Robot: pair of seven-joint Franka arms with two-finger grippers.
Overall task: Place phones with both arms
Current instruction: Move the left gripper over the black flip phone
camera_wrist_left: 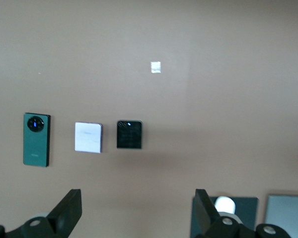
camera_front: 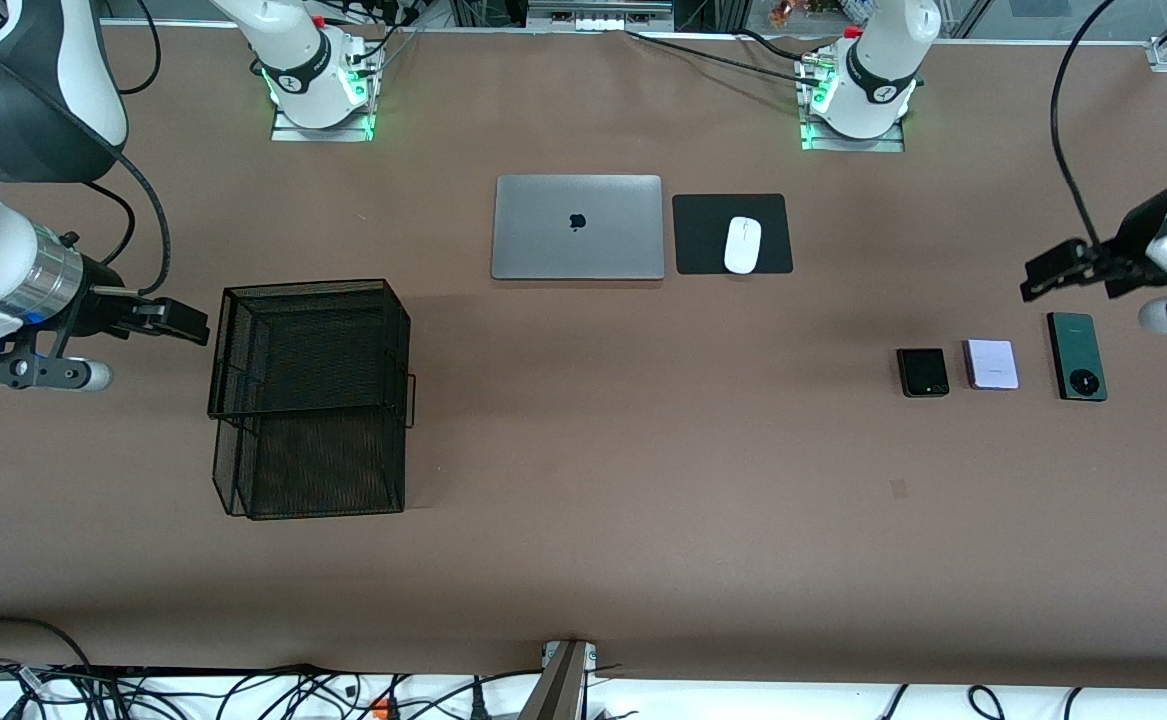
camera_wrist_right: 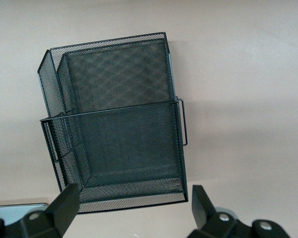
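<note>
Front view has both grippers hovering, left gripper (camera_front: pixel 1043 280) at two o'clock of the three phones (camera_front: pixel 991 363), right gripper (camera_front: pixel 178 322) by the mesh tray (camera_front: pixel 309 400); wrist views show both sets of fingers apart.

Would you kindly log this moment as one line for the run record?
left claw: open, near green phone | right claw: open, beside mesh tray | black phone, lilac phone: on table

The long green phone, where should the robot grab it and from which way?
Probably from straight above, pinching its two long edges near the middle. The green phone lies flat, so only its thin sides can be gripped. The lilac phone beside it lies apart, leaving room for the jaws.
</note>
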